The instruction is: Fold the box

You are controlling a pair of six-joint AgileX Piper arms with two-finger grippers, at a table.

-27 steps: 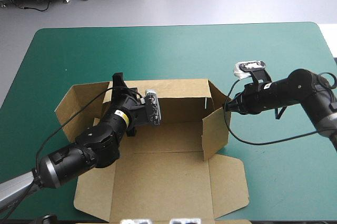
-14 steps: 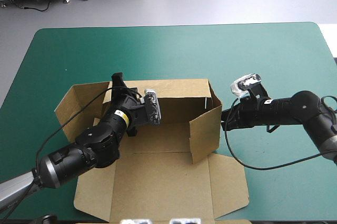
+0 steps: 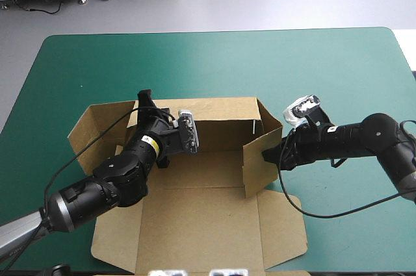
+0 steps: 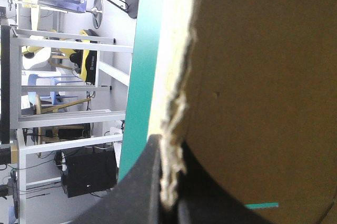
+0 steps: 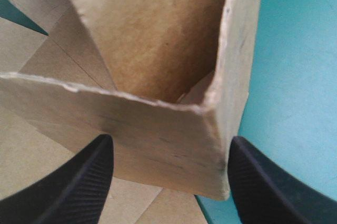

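The brown box (image 3: 201, 217) sits partly built on the teal-green worktop (image 3: 214, 62), toward its near edge and left of the middle. Its back wall (image 3: 224, 120) stands upright. The right flap (image 3: 262, 165) also stands and is swung inward, the left flap (image 3: 97, 126) leans outward, and the near panel lies flat with its side tabs spread.

The high view places the left jaws at the left end of the back wall and the right jaws at the right flap, but hides the gap of each. The left wrist view shows the left jaws pinched tight on a ragged board edge. The right wrist view shows the right jaws gaping wide with the fingers (image 5: 79, 182) well apart. A standing corner of the box lies between them, and they grip nothing.
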